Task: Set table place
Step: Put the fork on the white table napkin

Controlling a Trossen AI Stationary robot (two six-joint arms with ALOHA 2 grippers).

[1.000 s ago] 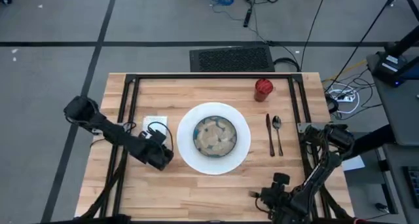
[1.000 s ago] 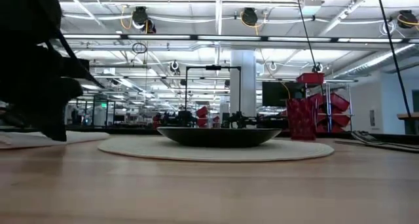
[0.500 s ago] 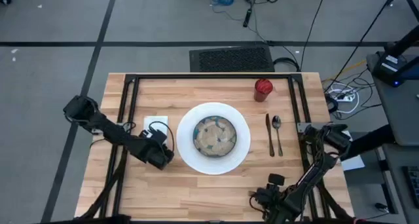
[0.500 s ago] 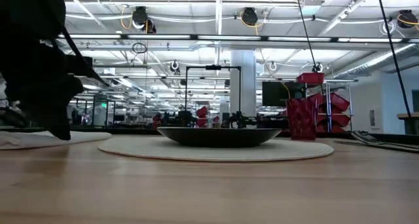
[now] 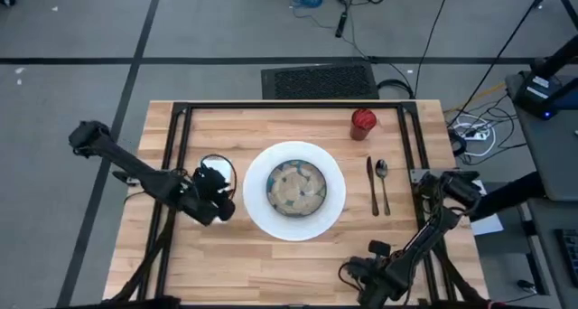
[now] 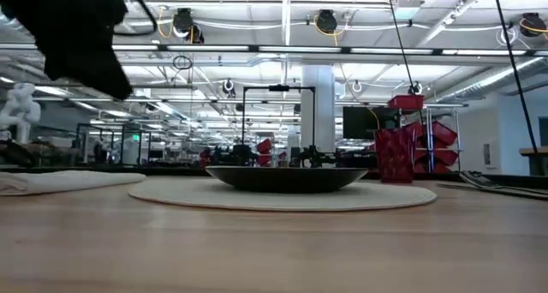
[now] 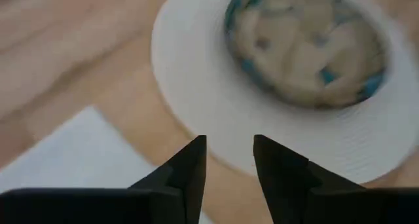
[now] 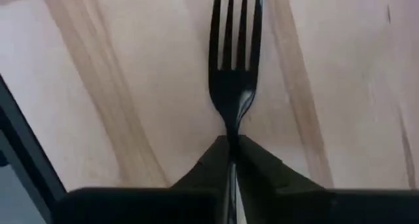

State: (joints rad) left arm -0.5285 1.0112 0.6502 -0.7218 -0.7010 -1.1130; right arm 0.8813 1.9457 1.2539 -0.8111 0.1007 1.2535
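Fork [image 8: 232, 67] is what you have in hand: the right gripper [image 8: 231, 145] has its fingers pinched on the handle just below the neck, tines pointing away over bare wood. It is thin, stiff metal, light and probably slick, so a grip this close to the head will likely let it pivot; hold it firmly and lay it down flat rather than dropping it. In the high view that gripper [image 5: 354, 275] sits near the table's [image 5: 271, 264] front edge, in front of the plate [image 5: 336, 193] and toward the knife side.

Take the plate as your landmark. The speckled bowl [image 5: 295, 186] stands in its middle, upright; from above you see only its mottled grey-green inside, and no loose contents can be told. The plate itself carries nothing but the bowl. Beyond the plate's right rim lie the knife [image 5: 371, 186] and spoon [image 5: 384, 184], side by side and apart from the plate. The red cup [image 5: 363, 122] stands behind them, toward the far edge.

On the plate's left side lies the white napkin [image 7: 78, 155], soft cloth, flat. Your left gripper [image 7: 228, 160] hovers above the napkin's edge nearest the plate, fingers parted and holding nothing.
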